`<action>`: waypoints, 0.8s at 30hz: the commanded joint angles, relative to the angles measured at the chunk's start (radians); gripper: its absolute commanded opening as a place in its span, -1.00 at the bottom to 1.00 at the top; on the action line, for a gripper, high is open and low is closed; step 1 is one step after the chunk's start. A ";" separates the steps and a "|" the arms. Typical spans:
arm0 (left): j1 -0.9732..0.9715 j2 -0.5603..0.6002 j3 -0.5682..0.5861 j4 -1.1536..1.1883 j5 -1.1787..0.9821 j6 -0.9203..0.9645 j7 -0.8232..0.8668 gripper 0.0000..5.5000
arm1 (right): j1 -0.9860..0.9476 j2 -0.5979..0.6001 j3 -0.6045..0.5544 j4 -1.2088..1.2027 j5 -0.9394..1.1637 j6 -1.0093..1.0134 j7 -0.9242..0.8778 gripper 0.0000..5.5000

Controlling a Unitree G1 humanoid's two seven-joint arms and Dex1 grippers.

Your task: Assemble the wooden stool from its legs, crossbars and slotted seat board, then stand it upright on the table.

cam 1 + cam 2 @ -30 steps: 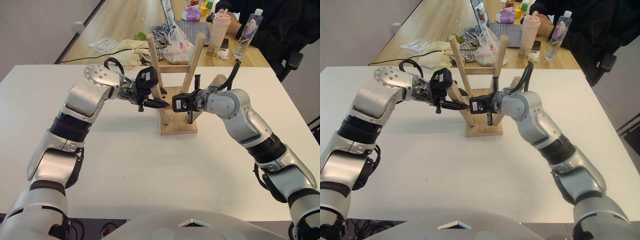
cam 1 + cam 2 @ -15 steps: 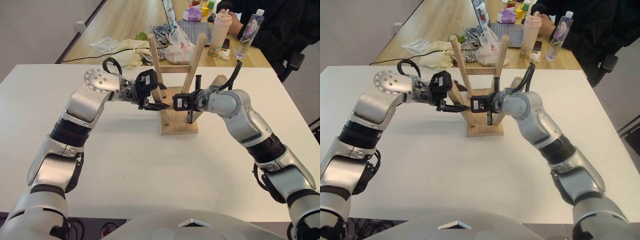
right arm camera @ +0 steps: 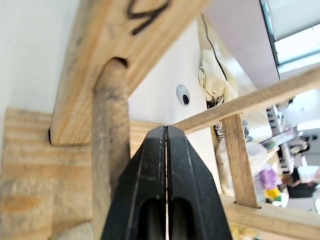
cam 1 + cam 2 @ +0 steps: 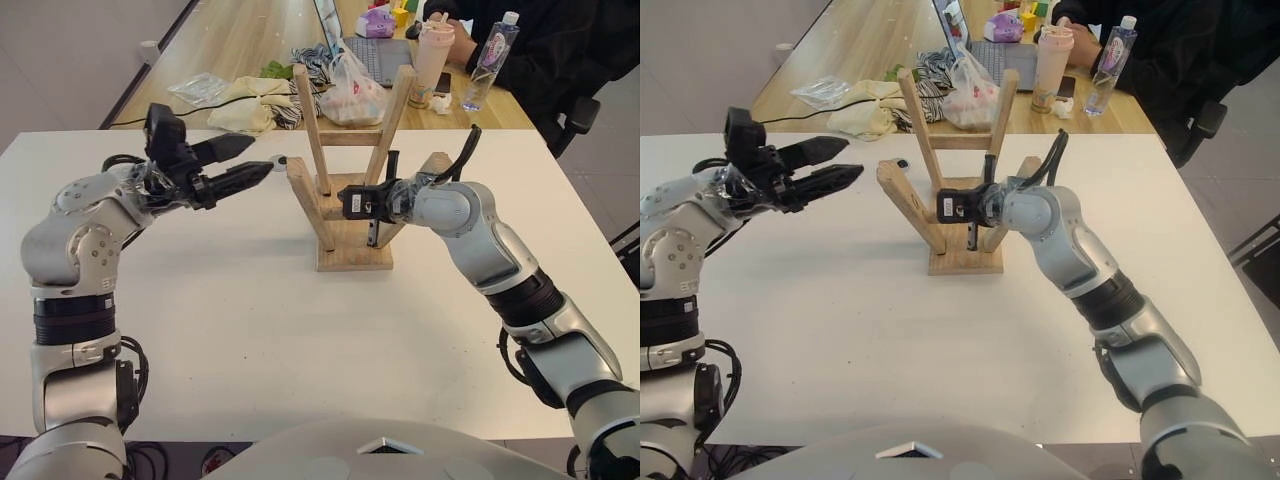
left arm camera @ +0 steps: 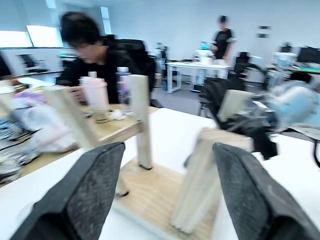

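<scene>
Inverted stool (image 4: pixel 350 190) near the middle of the far edge of the desk (image 4: pixel 250 330), part-way through assembly. The slotted seat board (image 4: pixel 355 258) lies flat on the desk. The legs rise from it, the two far legs (image 4: pixel 312 120) joined by a crossbar (image 4: pixel 350 138). The near leg (image 4: pixel 310 205) on the robot's left leans outward from its slot.

Left pincer (image 4: pixel 262 155): spread wide and holding nothing. It hangs over the far left part of the desk, just short of the stool, with its tips turned toward it.

Right pincer (image 3: pixel 166 135): fingertips pressed together with nothing between them. It sits about halfway up among the legs, just beside the leaning leg and well above the seat board.

Judged step: checking that the legs are seated, then turning the stool over.

- The leaning leg probably wants a firm push along its own axis, into the slot and not sideways. A sideways load could lever it out or slide the board.
- For the turn, the right pincer would have to spread first. Each pincer should then take an opposite leg close to the board, where leverage on the joints is least.
- The stool should lift clear before it rotates, and come down with all feet meeting the desk together
</scene>
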 commanded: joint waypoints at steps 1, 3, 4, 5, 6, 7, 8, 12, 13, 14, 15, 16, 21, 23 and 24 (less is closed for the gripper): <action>0.038 -0.082 0.015 0.083 0.115 -0.052 0.227 0.05 | 0.008 0.101 -0.110 -0.109 0.085 0.152 -0.060 -1.00; 0.091 -0.175 0.016 0.029 0.130 -0.050 0.358 -0.05 | -0.051 0.164 -0.234 -0.227 0.164 0.276 -0.108 -1.00; 0.151 -0.215 -0.006 -0.032 0.144 -0.047 0.407 -0.12 | -0.082 0.179 -0.290 -0.273 0.200 0.304 -0.127 -1.00; 0.210 -0.241 -0.034 -0.088 0.162 -0.045 0.440 -0.17 | -0.105 0.184 -0.339 -0.304 0.229 0.316 -0.145 -1.00; 0.254 -0.267 -0.058 -0.132 0.172 -0.038 0.471 -0.23 | -0.129 0.195 -0.403 -0.326 0.266 0.343 -0.174 -1.00; 0.278 -0.290 -0.072 -0.165 0.169 -0.024 0.496 -0.29 | -0.153 0.208 -0.468 -0.339 0.303 0.371 -0.205 -1.00; 0.296 -0.315 -0.091 -0.196 0.171 -0.006 0.525 -0.34 | -0.179 0.187 -0.526 -0.336 0.327 0.384 -0.221 -1.00; 0.277 -0.389 -0.142 -0.224 0.183 0.038 0.612 -0.61 | -0.106 -0.027 -0.523 -0.169 0.261 0.194 -0.181 -1.00; 0.248 -0.416 -0.154 -0.195 0.194 0.034 0.638 -0.70 | -0.046 -0.056 -0.509 -0.081 0.250 0.131 -0.176 -1.00; 0.218 -0.441 -0.168 -0.152 0.214 0.018 0.661 -0.80 | 0.014 -0.059 -0.491 0.008 0.246 0.077 -0.179 -1.00; 0.189 -0.459 -0.187 -0.111 0.236 0.001 0.672 -0.92 | 0.072 -0.060 -0.456 0.090 0.228 0.009 -0.192 -1.00; 0.166 -0.477 -0.201 -0.083 0.249 -0.008 0.677 -0.94 | 0.113 -0.046 -0.425 0.153 0.223 -0.038 -0.201 -1.00; 0.064 -0.533 -0.204 0.050 0.312 -0.074 0.743 -0.94 | 0.124 0.113 -0.259 0.150 0.299 -0.034 -0.171 -1.00; -0.003 -0.532 -0.191 0.131 0.333 -0.113 0.745 -0.94 | 0.087 0.171 -0.249 0.127 0.356 0.012 -0.174 -1.00; -0.044 -0.528 -0.190 0.182 0.347 -0.138 0.737 -0.94 | 0.068 0.207 -0.249 0.113 0.397 0.047 -0.178 -1.00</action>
